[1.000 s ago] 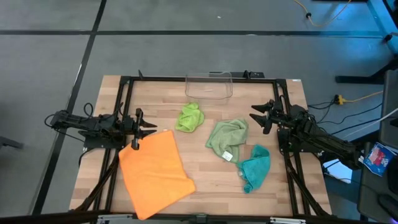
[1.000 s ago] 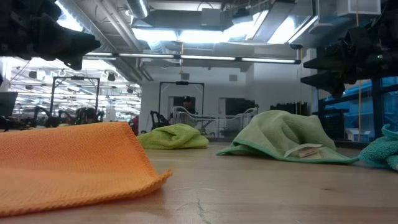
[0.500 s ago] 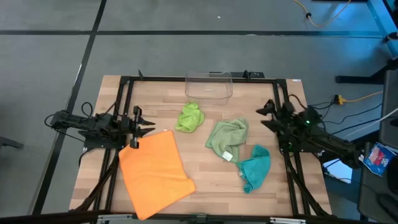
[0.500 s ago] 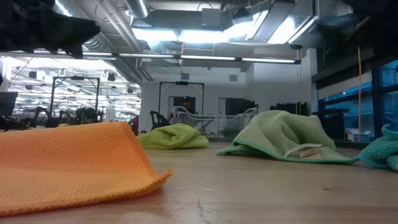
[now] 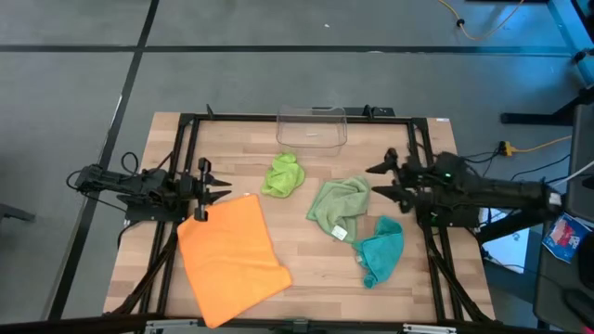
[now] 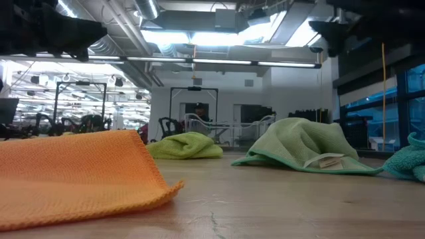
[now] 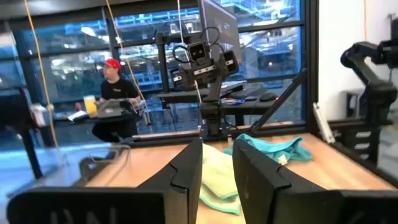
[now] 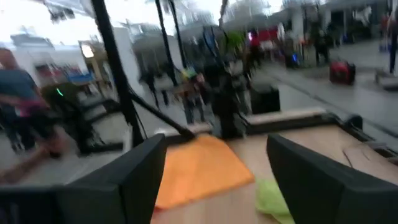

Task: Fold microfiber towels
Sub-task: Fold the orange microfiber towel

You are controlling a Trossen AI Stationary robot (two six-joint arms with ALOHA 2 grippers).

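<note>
Wood-plank counter (image 5: 306, 269) fills the centre of the high view, a clear bin (image 5: 312, 127) at its upper edge, grey floor around it. Orange towel (image 5: 232, 256) lies lower left, lime towel (image 5: 283, 174) upper centre, sage towel (image 5: 338, 206) mid-right, teal towel (image 5: 380, 249) lower right. Left pincer (image 5: 213, 190) hovers above the orange towel's upper corner, fingers narrowly parted, holding nothing. Right pincer (image 5: 379, 182) hovers just right of the sage towel, spread wide, empty.

Four towels on the bench (image 5: 306, 269): one orange towel (image 5: 232, 258) lower left, one lime towel (image 5: 283, 174), one sage towel (image 5: 339, 206) and one teal towel (image 5: 380, 249). One clear bin (image 5: 312, 128) at upper centre. Two tools; seemingly one seated person (image 7: 115, 102) behind.
</note>
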